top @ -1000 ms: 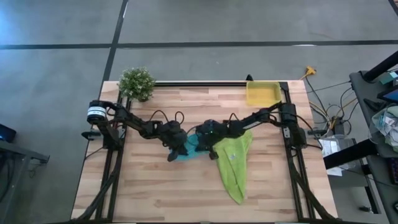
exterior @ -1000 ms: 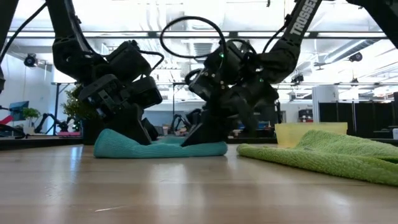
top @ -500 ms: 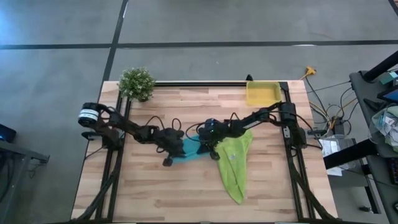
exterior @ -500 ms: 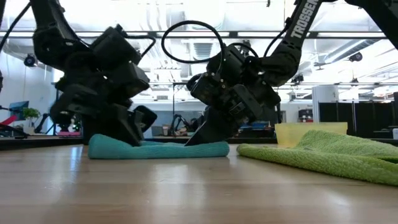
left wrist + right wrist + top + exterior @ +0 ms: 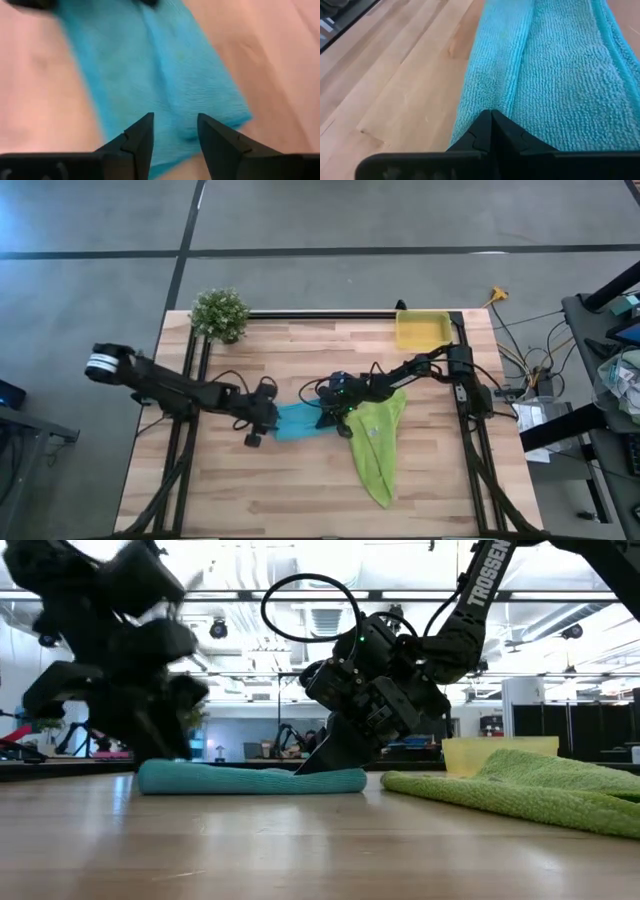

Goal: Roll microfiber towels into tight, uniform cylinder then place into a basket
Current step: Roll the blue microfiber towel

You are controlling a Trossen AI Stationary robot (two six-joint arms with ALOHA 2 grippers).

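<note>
Your left gripper (image 5: 174, 131) has let go of the turquoise towel (image 5: 298, 420) and backed off toward the table's left side; its fingers are apart w/ nothing between them. The right gripper (image 5: 330, 411) stays pinched together, tips pressed on the towel's other end, so only one end is pinned now. Looks like a regrip, not a finished roll. The towel lies mid-table as a long, low, loosely folded strip w/ a crease down its length. The green towel (image 5: 374, 442) sprawls unrolled just beside it; yellow basket (image 5: 422, 330) sits at the far right corner, well apart.

Blue towel (image 5: 298, 421) between both arms, green towel (image 5: 375, 442) beside, yellow basket (image 5: 422, 331) far corner
</note>
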